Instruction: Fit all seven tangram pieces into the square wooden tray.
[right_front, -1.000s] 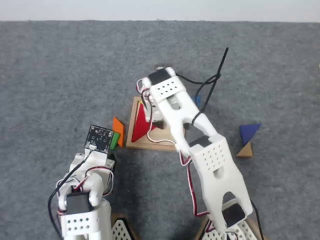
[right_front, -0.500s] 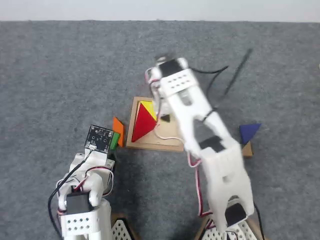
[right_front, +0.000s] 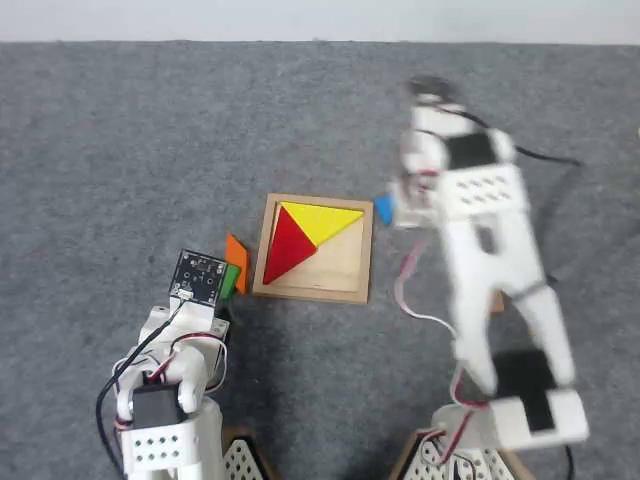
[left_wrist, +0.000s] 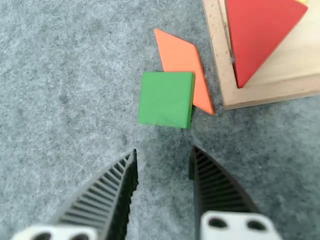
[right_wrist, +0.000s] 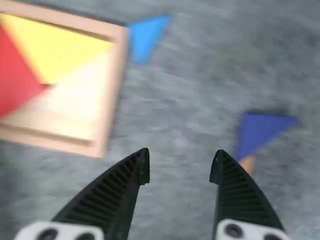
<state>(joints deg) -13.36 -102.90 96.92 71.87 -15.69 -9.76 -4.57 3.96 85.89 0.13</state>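
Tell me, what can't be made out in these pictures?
High view: the left arm's camera board hides most of the green square.
High view: the right arm covers part of the light blue triangle.
Right wrist view: the tan piece by the dark blue triangle is blurred; shape unclear.
Left wrist view: the edge cuts off the tray.

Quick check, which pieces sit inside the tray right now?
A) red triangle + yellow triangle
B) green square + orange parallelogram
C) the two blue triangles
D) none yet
A: the red triangle and the yellow triangle lie flat inside the tray, while the green square and the orange parallelogram lie outside it, next to its edge.
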